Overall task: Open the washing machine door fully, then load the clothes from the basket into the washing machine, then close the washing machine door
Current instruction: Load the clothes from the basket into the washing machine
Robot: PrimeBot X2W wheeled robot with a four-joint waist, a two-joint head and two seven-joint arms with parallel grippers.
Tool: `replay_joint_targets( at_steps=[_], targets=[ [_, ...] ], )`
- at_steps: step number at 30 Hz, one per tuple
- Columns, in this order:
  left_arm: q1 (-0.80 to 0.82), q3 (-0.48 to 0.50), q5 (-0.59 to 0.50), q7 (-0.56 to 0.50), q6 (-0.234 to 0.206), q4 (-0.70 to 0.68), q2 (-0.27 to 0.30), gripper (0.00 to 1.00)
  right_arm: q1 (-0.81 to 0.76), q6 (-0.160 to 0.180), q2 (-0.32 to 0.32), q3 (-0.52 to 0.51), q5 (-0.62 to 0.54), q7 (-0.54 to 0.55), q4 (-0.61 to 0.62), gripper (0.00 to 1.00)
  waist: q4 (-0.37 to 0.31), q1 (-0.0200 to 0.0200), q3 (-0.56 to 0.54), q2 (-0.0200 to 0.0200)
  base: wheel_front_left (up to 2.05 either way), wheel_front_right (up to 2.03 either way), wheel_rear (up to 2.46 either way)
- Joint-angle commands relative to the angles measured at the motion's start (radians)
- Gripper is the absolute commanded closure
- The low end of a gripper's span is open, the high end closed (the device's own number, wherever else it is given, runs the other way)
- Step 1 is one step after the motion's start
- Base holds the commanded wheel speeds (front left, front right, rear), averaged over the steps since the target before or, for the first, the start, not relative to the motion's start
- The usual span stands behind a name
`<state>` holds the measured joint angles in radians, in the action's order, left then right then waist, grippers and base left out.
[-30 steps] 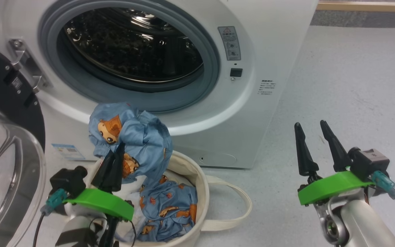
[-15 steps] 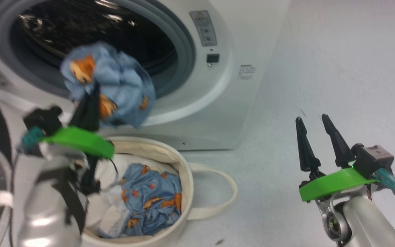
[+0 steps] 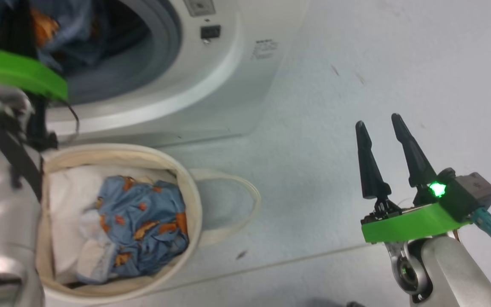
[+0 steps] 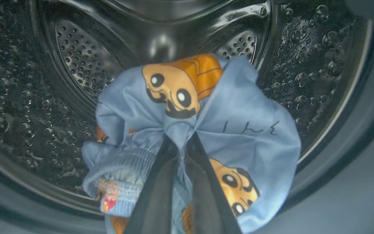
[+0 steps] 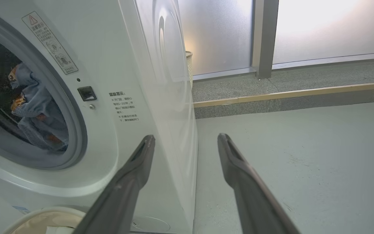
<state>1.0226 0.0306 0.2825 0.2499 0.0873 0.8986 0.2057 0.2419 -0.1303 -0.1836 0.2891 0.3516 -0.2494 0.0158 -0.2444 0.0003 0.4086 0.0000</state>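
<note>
Pale grey floor point(image 5: 304, 156) runs to a raised speckled ledge point(image 5: 232, 86) edged with a wooden strip point(image 5: 304, 92). Behind it, bright frosted glass panels point(image 5: 330, 26) flank a grey post point(image 5: 265, 35).

left pincer point(image 4: 182, 143), clothes point(image 4: 248, 130) raised into drum point(image 4: 76, 61)

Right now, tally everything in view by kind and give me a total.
Garments: 2, held garment and loose garment
White cloth: 1
Basket: 1
Washer: 1
Grippers: 2, left gripper and right gripper
Total: 7
</note>
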Motion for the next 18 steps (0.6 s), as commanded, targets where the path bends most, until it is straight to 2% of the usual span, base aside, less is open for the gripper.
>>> replay_joint_targets(
  at_steps=[1, 9, 18],
  targets=[
    [0.055, 0.026, -0.017, 0.012, -0.009, -0.026, 0.054, 1.0, 0.013, 0.0, 0.004, 0.014, -0.01, -0.012, 0.041, 0.0, -0.057, -0.0003, 0.08, 0.0, 0.0, 0.0, 0.0],
    [0.182, 0.061, -0.063, 0.012, -0.033, -0.03, 0.101, 1.0, 0.021, 0.0, 0.034, -0.013, -0.027, -0.012, 0.07, 0.0, -0.087, -0.0003, 0.193, 0.0, 0.03, 0.03, 0.03],
    [0.23, 0.127, -0.076, 0.012, -0.008, -0.057, 0.131, 1.0, 0.02, 0.0, 0.067, -0.022, -0.088, -0.012, 0.08, 0.0, -0.049, -0.0003, 0.237, 0.0, 0.12, 0.12, 0.12]
  ],
)
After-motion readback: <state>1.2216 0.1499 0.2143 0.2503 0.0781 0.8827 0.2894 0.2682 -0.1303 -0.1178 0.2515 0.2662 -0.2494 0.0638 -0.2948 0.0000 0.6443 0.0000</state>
